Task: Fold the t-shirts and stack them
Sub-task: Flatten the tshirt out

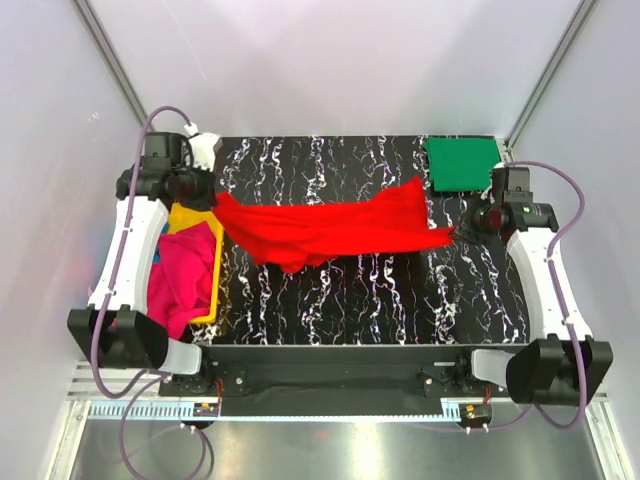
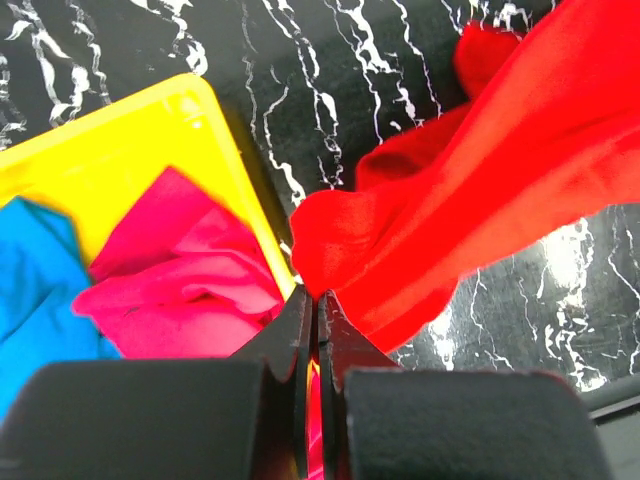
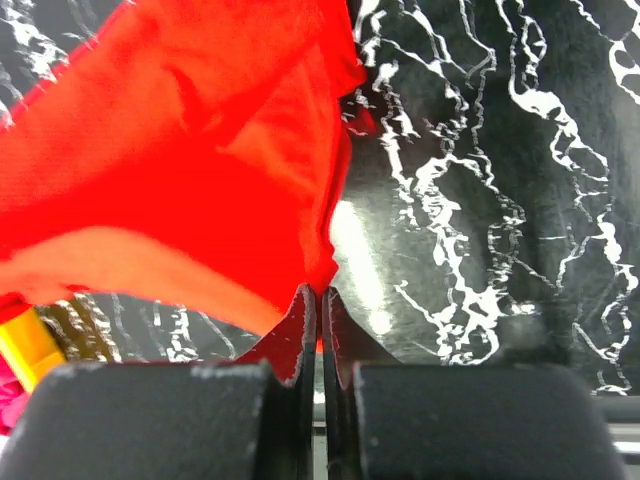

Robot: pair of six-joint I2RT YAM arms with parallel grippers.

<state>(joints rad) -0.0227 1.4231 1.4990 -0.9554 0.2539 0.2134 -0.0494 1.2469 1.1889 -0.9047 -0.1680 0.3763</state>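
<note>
Top external view: red t-shirt (image 1: 330,232) stretched across frame centre over the worktop (image 1: 380,300). Left tool (image 2: 318,297) and right tool (image 3: 318,291) each clamped on one end.

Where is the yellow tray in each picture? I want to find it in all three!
Top view: the yellow rectangular plastic tray is at the left side, about halfway up.
Left wrist view: the tray fills the upper left.
Right wrist view: only a small bit of the tray peeks in at the lower left edge.
Shared landmark: the bright red cloth t-shirt, close to the tray in all three views.
</note>
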